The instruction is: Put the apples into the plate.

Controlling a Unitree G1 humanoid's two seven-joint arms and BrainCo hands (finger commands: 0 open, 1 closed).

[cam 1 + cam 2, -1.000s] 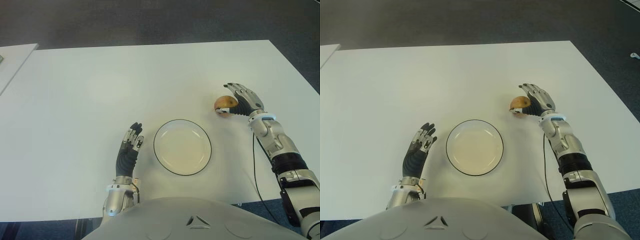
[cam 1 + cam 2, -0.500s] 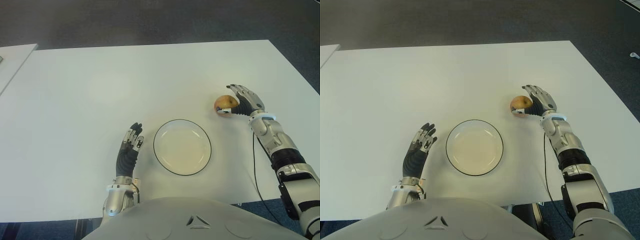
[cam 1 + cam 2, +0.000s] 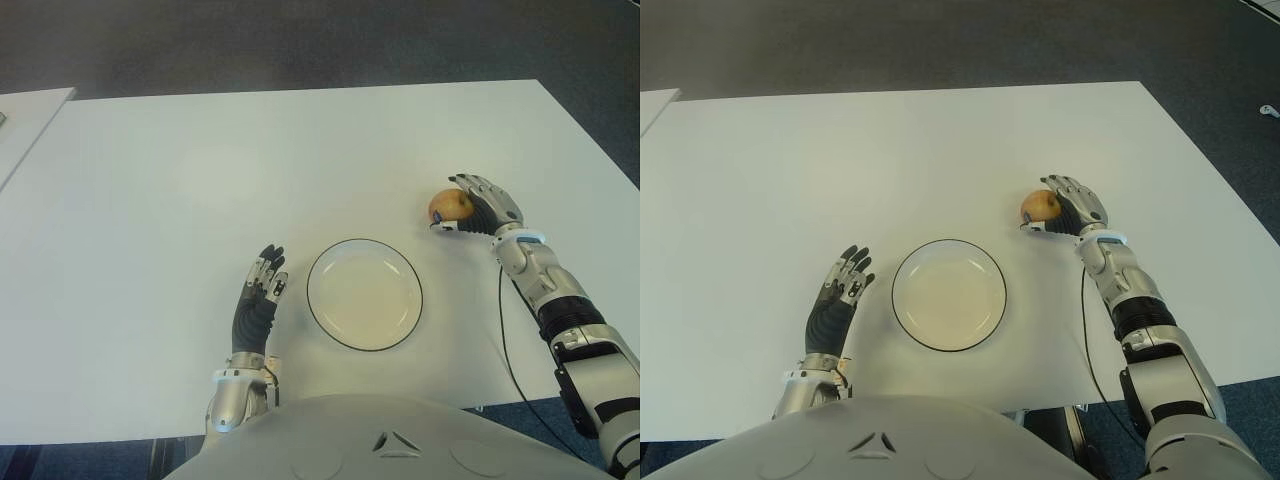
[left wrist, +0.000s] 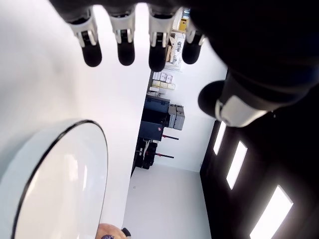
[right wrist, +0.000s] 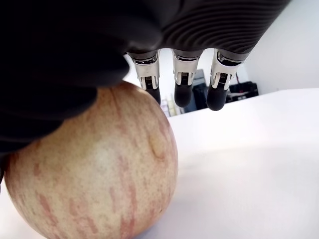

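One yellow-red apple [image 3: 447, 207] sits on the white table [image 3: 200, 160], right of a white plate [image 3: 365, 330] with a dark rim. My right hand [image 3: 470, 200] cups the apple from its right side, palm against it and thumb low beside it. In the right wrist view the apple [image 5: 94, 169] fills the space under the palm, while the fingertips [image 5: 183, 94] reach straight past it without closing. My left hand [image 3: 260, 292] shows just left of the plate, fingers spread and holding nothing.
The plate holds nothing. A second white surface [image 3: 25, 125] shows at the far left. The table's front edge runs close to my body, and its right edge lies not far beyond the right arm.
My right hand has shifted in closer around the apple, with its fingers lower over the top. The apple, the plate and the left hand have stayed in place.
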